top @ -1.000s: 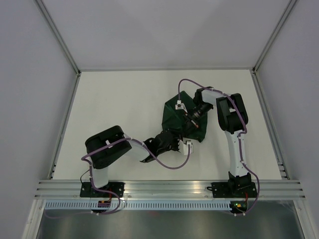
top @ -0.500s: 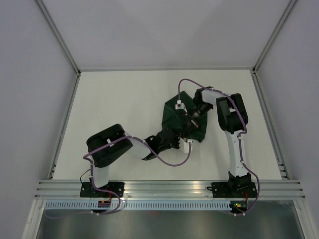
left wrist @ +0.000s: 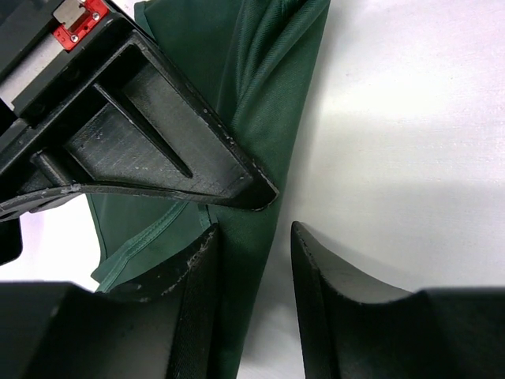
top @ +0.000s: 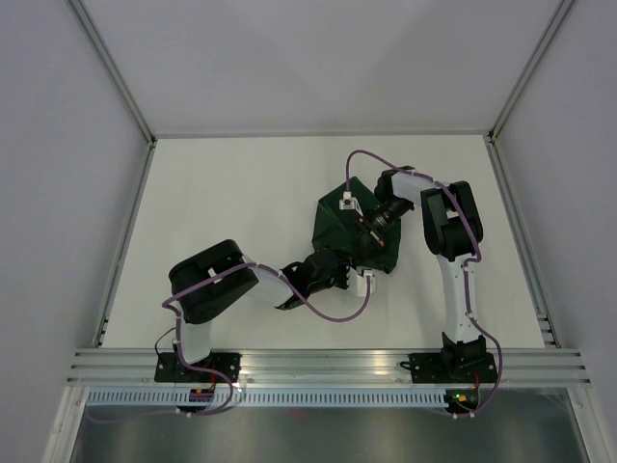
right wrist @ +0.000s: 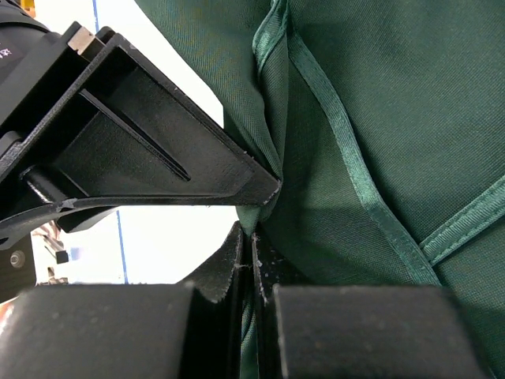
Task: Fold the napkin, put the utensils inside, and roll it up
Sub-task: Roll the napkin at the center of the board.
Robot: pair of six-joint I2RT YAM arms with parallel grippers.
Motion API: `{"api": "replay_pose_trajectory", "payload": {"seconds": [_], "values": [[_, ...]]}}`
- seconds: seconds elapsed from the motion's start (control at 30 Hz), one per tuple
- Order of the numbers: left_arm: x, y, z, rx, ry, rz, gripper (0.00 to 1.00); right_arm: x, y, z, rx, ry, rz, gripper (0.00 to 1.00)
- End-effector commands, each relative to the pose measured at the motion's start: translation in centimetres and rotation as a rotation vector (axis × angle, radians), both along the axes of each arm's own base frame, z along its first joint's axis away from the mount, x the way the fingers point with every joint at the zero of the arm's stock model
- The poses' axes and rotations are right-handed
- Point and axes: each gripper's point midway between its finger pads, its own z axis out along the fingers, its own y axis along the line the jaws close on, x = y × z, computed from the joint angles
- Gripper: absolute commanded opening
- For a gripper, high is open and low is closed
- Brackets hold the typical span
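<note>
Left tool (left wrist: 252,237) has narrowed, jaws still apart astride the napkin (left wrist: 268,79) edge; right tool (right wrist: 251,245) stays pinched on a fold.

White table (top: 222,193), matte surface. One item lies on it: dark green napkin (top: 333,217), bunched and creased, right of centre, about mid-depth. Close views: stitched hems and overlapping folds, one long edge flat against the white top.

White-and-black arms (top: 455,280) trail purple cables (top: 328,314); the left pincer (left wrist: 252,234) is scuffed black.
</note>
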Motion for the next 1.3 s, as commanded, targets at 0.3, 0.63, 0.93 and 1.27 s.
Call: {"api": "replay_pose_trajectory", "payload": {"seconds": [0.3, 0.63, 0.93, 1.27], "values": [[0.2, -0.5, -1.0, 0.022, 0.008, -0.026, 0.41, -1.5, 0.5, 3.4, 0.063, 0.052, -0.020, 0.00], [0.0, -0.7, -0.8, 0.052, 0.032, -0.037, 0.23, -1.5, 0.6, 3.4, 0.067, 0.057, -0.022, 0.00], [-0.7, -0.8, -0.3, 0.058, 0.071, -0.060, 0.02, -1.3, 0.6, 3.6, 0.071, 0.042, -0.024, 0.01], [-2.8, -0.9, -1.6, 0.109, 0.259, -0.092, 0.02, 0.0, 0.8, 3.5, 0.016, -0.028, -0.104, 0.28]]}}
